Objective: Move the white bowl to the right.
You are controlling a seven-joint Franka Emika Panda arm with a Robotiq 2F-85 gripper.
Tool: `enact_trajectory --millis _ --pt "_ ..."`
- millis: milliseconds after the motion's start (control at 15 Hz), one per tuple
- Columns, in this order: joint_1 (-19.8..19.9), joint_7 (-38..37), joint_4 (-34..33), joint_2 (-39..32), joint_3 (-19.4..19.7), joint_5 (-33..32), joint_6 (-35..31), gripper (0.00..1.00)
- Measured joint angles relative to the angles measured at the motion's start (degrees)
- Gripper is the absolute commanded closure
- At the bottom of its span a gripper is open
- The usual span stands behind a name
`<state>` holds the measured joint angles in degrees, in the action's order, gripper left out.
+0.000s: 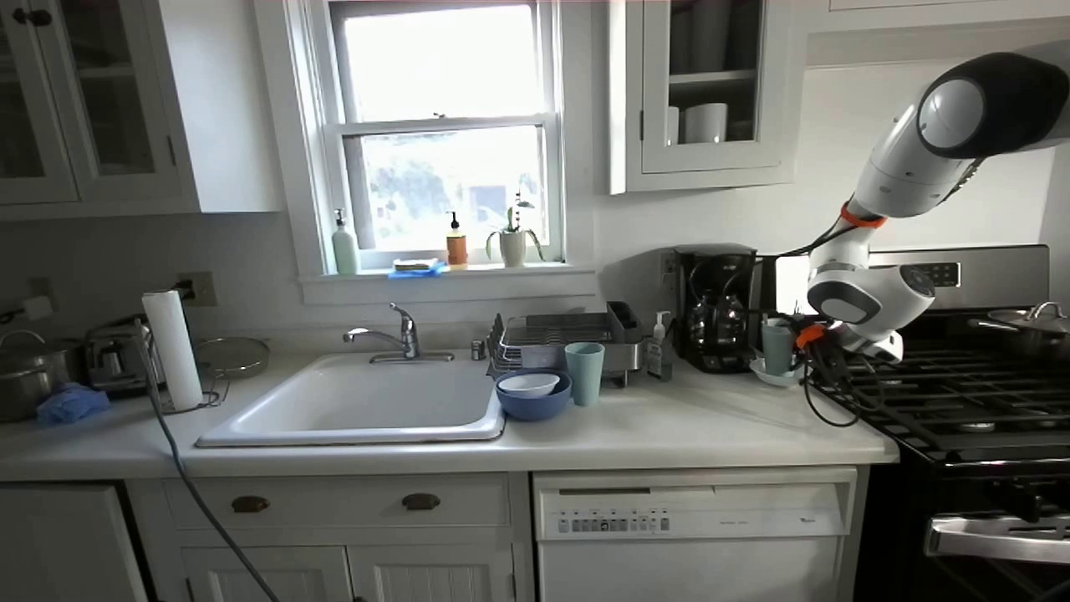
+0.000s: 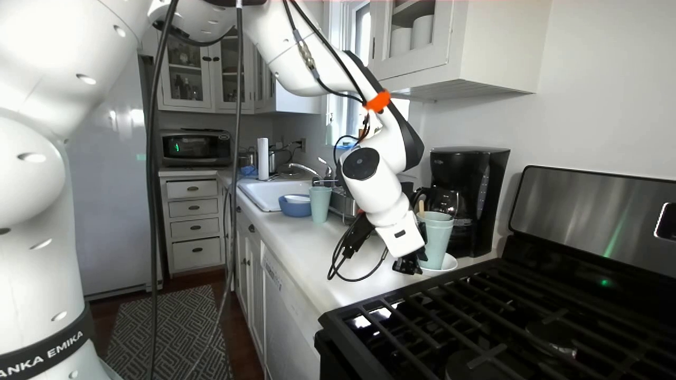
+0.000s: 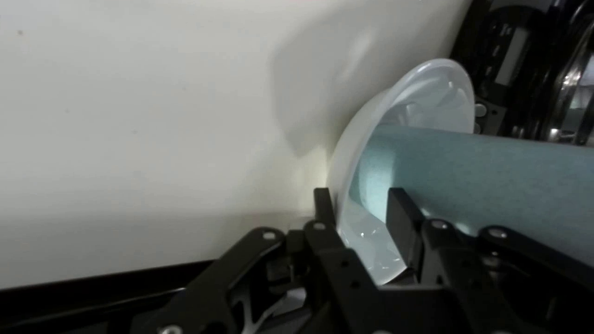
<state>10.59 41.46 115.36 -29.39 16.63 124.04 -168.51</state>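
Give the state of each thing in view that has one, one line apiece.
White bowl: right way up
Jaws: open, straddling the white bowl's rim
Cup: upright in the white bowl, perhaps two nested
Blue bowl: upright, small bowl inside
Second cup: upright beside blue bowl
Coffee pot: seated in coffee maker
Faucet: no water visible
Pan: lid on
Window: looks shut
Dishwasher: shut
Microwave: shut
Drawers: shut
Wall cabinets: shut

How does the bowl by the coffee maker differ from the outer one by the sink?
The former is a white bowl, the latter a blue bowl. The white bowl holds a pale green cup; the blue bowl, a smaller white bowl. The open gripper straddles the white bowl's rim, away from the blue bowl. Both rest on the counter.
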Motion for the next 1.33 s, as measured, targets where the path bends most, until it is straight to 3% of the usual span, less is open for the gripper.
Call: enact_trajectory --millis 67,133,200,533,867,1000,1333 --pt "0.0 0.0 0.1 0.2 0.0 0.0 0.0 0.52" --pt "0.0 0.0 0.2 0.3 0.1 0.0 0.0 0.57" --pt "0.0 0.0 0.3 0.4 0.1 0.0 0.0 0.51" --pt "0.1 0.0 2.9 2.0 0.1 -0.2 0.0 0.54" --pt "0.3 1.9 6.9 5.4 0.4 -0.3 0.2 0.63" --pt "0.4 3.7 9.0 7.8 0.9 -0.5 0.5 0.37" --pt "0.6 10.5 18.2 17.5 2.7 -10.8 1.2 0.05"
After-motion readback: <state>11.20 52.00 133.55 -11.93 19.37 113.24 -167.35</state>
